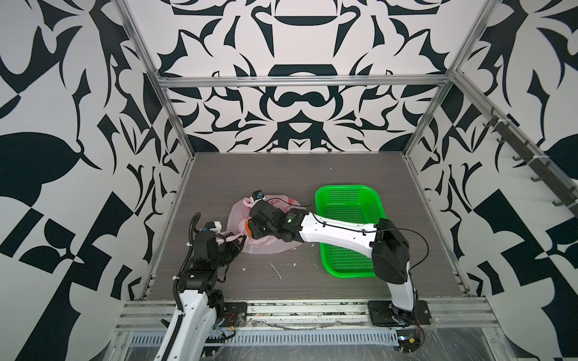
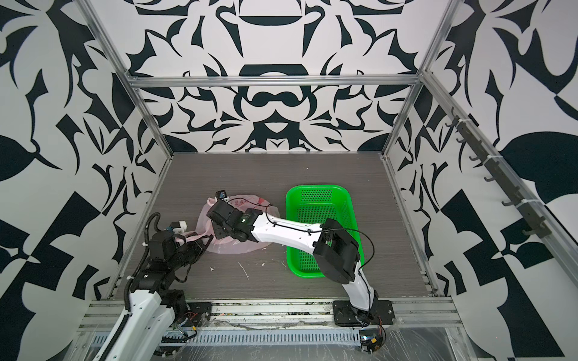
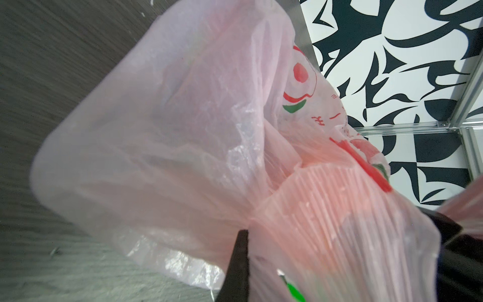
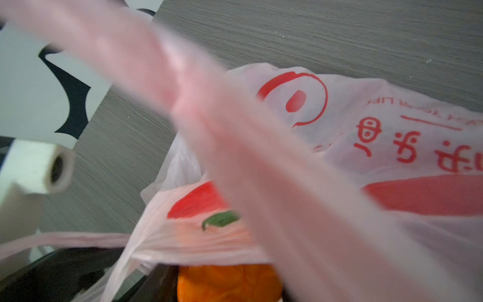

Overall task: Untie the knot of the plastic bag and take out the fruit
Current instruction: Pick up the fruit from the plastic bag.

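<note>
Top views: left gripper (image 1: 237, 243), jaws shut, pinches thin pale-pink plastic bag (image 1: 269, 245). Right gripper (image 1: 251, 230), jaws half-spread, clasps round orange fruit (image 4: 230, 283) inside.

Thin see-through pink plastic film on the bag (image 1: 269, 247), crinkly with a slight sheen, tightly pleated where the left claw (image 1: 237, 242) pinches it; red and green print is matt. orange (image 4: 227, 282) at the right claw (image 1: 251, 229): dull skin. basket (image 1: 344, 188) right of that claw: glossy green perforated plastic. table (image 1: 281, 168) under both claws: matt grey wood-grain. rails (image 1: 300, 80): brushed metal.
</note>
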Motion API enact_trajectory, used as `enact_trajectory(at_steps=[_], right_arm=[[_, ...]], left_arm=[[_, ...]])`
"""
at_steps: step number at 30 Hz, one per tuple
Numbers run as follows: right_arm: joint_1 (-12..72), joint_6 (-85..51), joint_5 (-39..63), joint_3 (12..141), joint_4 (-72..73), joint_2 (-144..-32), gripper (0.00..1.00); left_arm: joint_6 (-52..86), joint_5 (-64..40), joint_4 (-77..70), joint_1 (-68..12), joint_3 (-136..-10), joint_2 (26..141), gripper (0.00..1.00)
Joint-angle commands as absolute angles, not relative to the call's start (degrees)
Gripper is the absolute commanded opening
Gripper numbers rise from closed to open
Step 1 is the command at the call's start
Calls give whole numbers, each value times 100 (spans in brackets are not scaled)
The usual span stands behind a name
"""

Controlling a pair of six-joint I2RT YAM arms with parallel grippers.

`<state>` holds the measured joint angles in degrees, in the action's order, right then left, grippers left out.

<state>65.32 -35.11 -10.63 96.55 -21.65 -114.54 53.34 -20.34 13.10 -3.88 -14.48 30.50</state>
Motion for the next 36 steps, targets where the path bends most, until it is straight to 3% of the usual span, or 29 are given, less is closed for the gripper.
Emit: enact_trajectory(at_steps=[1, 29, 36], right_arm=[[6590, -3393, -830, 9596, -2196, -11063, 15], [6785, -3157, -448, 8751, -2663, -9507, 13], [6770, -3003, -938, 8428, -2904, -8831, 13]], left_arm=[[5306, -1951, 1017, -381, -1702, 3148, 0], [5370, -1837, 554, -377, -2083, 3608, 0], [5379, -1826, 511, -380, -2096, 3669, 0]])
